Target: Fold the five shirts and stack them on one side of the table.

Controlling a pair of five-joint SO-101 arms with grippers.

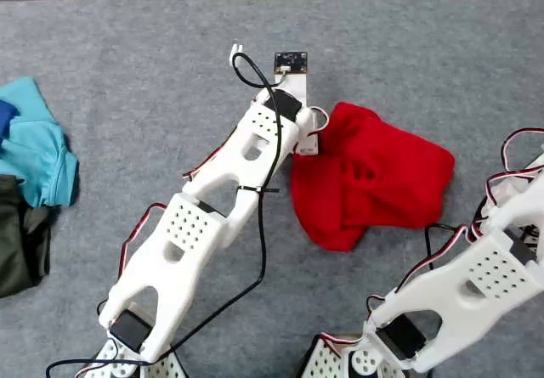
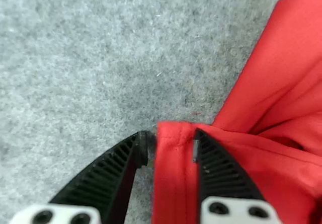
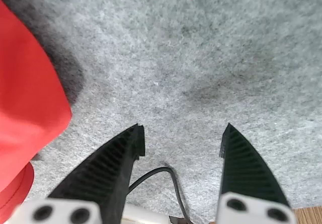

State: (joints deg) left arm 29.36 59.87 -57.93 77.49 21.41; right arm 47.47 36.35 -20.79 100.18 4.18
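A crumpled red shirt (image 1: 374,178) lies right of the table's middle. My left gripper (image 1: 310,136) is at the shirt's left edge. In the left wrist view its two black fingers (image 2: 113,171) straddle a folded hem of the red shirt (image 2: 266,103), and the left gripper (image 2: 171,141) is still closing on the cloth. My right arm (image 1: 493,267) stands at the table's right side, just right of the shirt. The right gripper (image 3: 181,133) hangs open over bare grey felt, with a corner of the red shirt (image 3: 25,103) beside it, untouched.
At the table's left edge lie a teal shirt (image 1: 34,149) and a dark green shirt (image 1: 21,242), loosely piled, with a bit of blue cloth (image 1: 4,119) by them. A black cable (image 1: 259,251) trails from the left arm. Grey felt (image 1: 127,72) covers the table.
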